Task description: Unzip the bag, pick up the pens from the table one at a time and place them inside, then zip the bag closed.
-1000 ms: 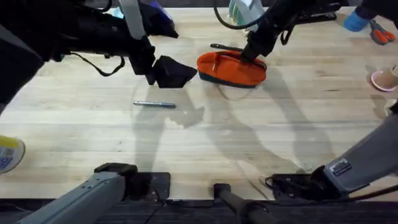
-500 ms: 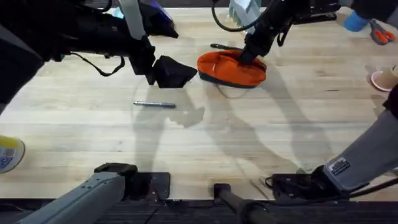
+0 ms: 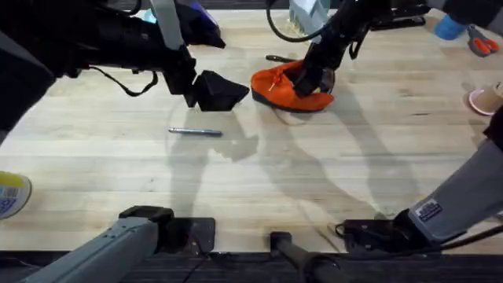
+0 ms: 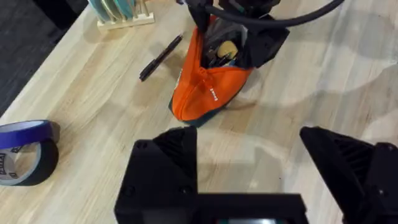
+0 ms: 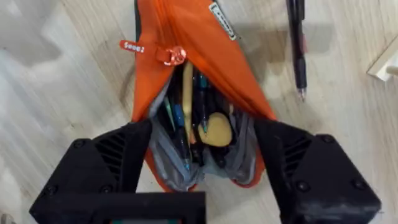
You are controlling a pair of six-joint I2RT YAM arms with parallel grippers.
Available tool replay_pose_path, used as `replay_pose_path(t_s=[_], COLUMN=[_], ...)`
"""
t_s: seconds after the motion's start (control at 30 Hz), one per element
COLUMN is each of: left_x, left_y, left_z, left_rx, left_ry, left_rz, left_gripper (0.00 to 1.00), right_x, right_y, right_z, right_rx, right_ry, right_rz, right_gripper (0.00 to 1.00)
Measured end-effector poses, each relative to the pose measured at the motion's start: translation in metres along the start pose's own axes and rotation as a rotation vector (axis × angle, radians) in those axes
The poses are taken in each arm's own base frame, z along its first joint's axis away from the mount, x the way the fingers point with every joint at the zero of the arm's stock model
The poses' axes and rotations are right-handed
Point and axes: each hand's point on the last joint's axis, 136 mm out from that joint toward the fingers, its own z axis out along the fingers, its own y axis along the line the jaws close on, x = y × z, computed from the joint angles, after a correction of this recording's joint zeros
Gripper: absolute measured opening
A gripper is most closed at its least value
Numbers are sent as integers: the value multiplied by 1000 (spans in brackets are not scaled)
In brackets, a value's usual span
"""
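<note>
Right claw (image 5: pixel 200 168) was spread astride the bag (image 3: pixel 292 86); black pen (image 3: pixel 280 58) lay just beyond, long axis left-right.

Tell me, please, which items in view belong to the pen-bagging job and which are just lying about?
Job:
orange fabric pencil pouch, part unzipped
slim black pen beside it
silvery-grey metallic pen

Lying about:
blue tape roll
wooden disc rack
yellow-labelled roll
</note>
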Motion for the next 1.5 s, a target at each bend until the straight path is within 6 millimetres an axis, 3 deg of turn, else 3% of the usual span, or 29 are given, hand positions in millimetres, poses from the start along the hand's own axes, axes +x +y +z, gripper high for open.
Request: replay_pose_path(t_s=[0.63, 1.07, 1.23, 1.5], left_x=[0, -1, -1, 3], left_y=[0, 1, 1, -2], left_z=[0, 0, 0, 0], left_rx=[0, -2, -2, 6], left_ry=[0, -2, -2, 11], left_rz=[0, 3, 3, 4], left_gripper=[993, 995, 994, 995], right_x=[-1, -19, -20, -17], right_y=[0, 8, 11, 14], right_z=[-4, -85, -97, -97], right_rx=[7, 138, 148, 134], right_ry=[-7, -168, -195, -189], right_rz=[19, 96, 165, 236], right_gripper=[996, 996, 996, 996])
